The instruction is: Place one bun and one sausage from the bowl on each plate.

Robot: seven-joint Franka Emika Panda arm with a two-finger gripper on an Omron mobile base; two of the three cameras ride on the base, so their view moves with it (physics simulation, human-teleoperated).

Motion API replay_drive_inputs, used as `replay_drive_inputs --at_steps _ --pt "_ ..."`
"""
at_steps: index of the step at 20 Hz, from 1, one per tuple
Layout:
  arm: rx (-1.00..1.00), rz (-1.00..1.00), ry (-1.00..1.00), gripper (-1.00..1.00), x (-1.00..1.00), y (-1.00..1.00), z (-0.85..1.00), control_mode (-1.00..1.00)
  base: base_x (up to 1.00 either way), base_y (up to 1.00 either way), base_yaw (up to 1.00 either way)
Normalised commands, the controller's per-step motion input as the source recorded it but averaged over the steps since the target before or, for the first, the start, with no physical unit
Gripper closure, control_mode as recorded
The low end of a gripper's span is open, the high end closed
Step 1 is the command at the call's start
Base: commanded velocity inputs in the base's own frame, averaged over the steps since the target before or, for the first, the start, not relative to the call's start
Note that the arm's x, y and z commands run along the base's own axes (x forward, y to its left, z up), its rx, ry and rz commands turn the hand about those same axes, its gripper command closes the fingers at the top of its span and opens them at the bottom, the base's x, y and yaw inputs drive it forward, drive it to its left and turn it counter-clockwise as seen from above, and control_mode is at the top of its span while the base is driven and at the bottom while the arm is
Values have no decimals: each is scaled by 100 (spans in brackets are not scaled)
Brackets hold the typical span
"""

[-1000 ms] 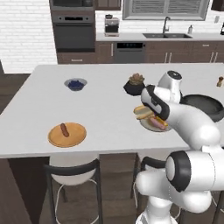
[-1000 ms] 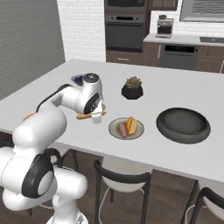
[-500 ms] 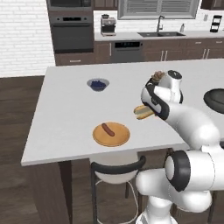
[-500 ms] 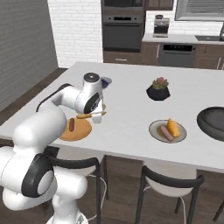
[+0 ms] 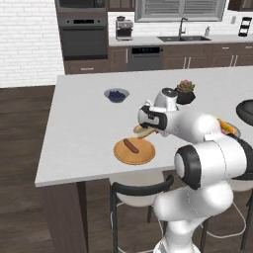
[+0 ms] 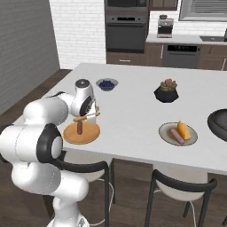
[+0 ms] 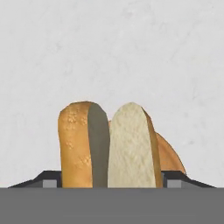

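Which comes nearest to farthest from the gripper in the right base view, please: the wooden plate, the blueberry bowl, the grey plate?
1. wooden plate, just beneath the gripper.
2. blueberry bowl, farther back on the counter.
3. grey plate, off to the right.

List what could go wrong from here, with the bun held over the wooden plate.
1. The bun sits between the gripper jaws above the far edge of the wooden plate; released here, it may land on the rim and roll onto the counter.
2. The sausage already lies on that plate; a dropped bun could knock it off.
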Motion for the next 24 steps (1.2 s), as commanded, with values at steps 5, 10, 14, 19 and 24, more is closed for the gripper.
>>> replay_drive_inputs --at_steps 5,10,14,19,24 --pt "-18 61 0 100 46 -4 -63 -100 0 0 0" --pt "-22 62 1 100 12 5 -63 -100 0 0 0" --pt "-22 42 8 100 12 5 -40 -100 0 0 0" --pt "-24 27 9 100 15 30 -32 -100 0 0 0" --pt "-14 15 2 100 23 34 -27 -100 0 0 0"
